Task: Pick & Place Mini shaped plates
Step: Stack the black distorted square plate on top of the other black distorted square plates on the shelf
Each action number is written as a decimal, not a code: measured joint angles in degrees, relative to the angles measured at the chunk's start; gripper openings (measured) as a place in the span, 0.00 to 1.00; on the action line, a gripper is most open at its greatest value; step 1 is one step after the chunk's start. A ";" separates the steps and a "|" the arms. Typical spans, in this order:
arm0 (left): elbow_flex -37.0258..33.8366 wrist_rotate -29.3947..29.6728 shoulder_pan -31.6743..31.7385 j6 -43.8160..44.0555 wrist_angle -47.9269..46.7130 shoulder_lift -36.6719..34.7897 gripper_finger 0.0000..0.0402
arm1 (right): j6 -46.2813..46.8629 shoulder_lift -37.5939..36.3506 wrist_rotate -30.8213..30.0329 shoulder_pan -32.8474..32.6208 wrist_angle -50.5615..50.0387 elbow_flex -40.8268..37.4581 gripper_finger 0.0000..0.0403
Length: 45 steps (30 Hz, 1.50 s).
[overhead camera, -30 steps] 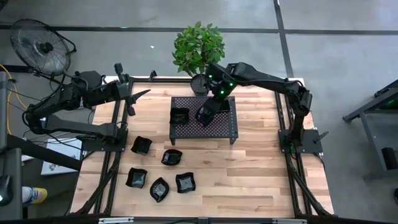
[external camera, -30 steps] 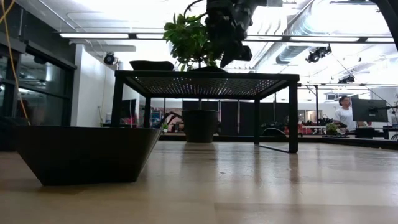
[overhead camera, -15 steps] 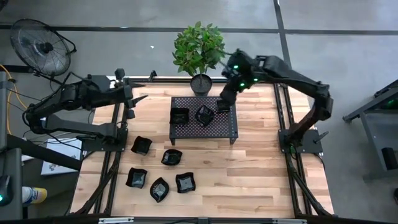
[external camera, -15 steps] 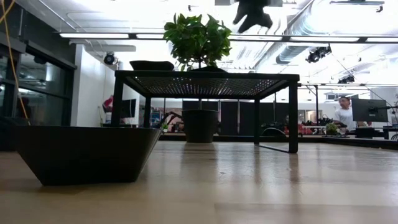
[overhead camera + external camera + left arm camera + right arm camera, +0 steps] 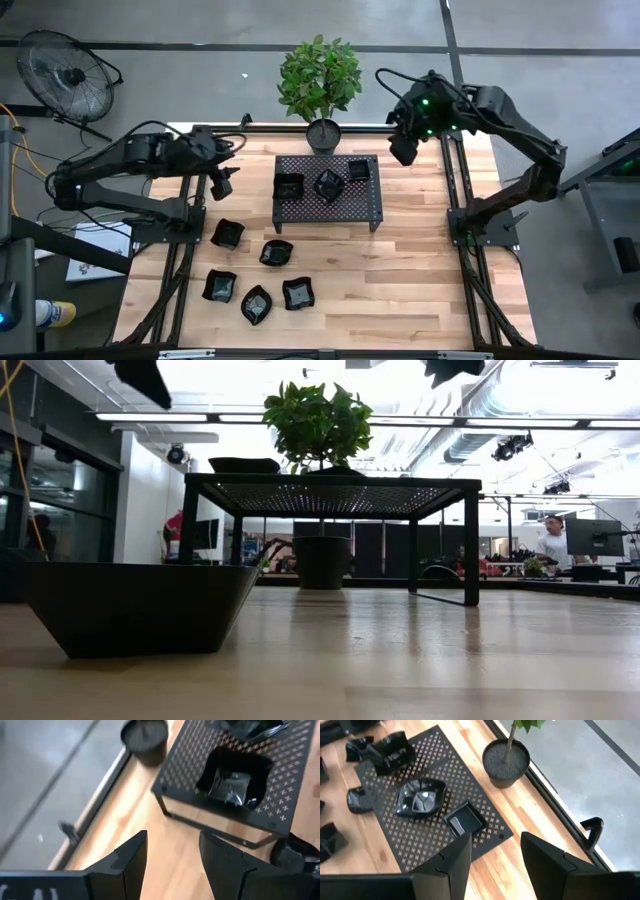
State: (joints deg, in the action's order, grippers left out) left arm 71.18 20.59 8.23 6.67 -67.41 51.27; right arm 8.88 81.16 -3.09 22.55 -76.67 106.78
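left pincer spread, empty | right pincer spread, empty | risk: glossy black mini plates on wooden table slip when pinched at rim

Square plate on rack (jaws parted)

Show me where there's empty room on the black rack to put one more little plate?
The rack has three plates in a row across it: a square one, a leaf-shaped one and a small one. That strip is crowded. The front third of the rack, nearest the five plates on the table, is bare, especially the right front corner.
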 joint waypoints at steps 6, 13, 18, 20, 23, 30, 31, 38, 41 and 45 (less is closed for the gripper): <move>0.00 -1.98 0.00 9.69 -6.25 4.52 0.43 | -2.58 -2.13 0.02 -0.02 -1.93 -0.02 0.40; -8.38 -4.65 -2.17 16.71 -2.58 5.81 0.43 | -4.48 -5.84 0.06 -0.02 -4.68 -0.02 0.40; -17.94 -7.15 -5.62 23.71 4.22 3.43 0.43 | -5.07 -8.52 0.46 -0.04 -5.88 -0.02 0.40; -21.25 -8.18 -6.78 28.05 5.38 2.54 0.43 | -5.07 -9.26 0.46 -0.04 -6.26 -0.02 0.40; -24.91 -11.08 -7.66 36.00 5.15 1.77 0.43 | -5.00 -10.34 0.63 -0.04 -7.23 -0.03 0.40; -29.86 -14.13 -8.28 45.18 4.21 1.92 0.43 | -3.64 -15.51 3.86 -0.07 -3.35 -10.04 0.39; -30.18 -14.53 -8.27 46.13 3.95 1.92 0.43 | -3.11 -16.63 4.63 -0.07 -2.32 -12.44 0.39; -31.26 -18.74 -8.28 47.50 -0.45 3.93 0.43 | 0.27 -24.41 10.12 -0.07 7.63 -26.41 0.39; -31.23 -18.72 -8.28 47.50 -0.15 5.67 0.43 | 1.61 -26.70 11.45 -0.07 10.75 -29.75 0.39; -31.23 -18.74 -8.28 47.63 -0.12 9.20 0.43 | 2.26 -28.23 12.36 -0.07 12.14 -31.47 0.39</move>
State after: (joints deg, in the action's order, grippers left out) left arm 39.94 1.86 -0.05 54.30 -67.53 60.47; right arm 11.15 52.93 9.27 22.48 -64.52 75.31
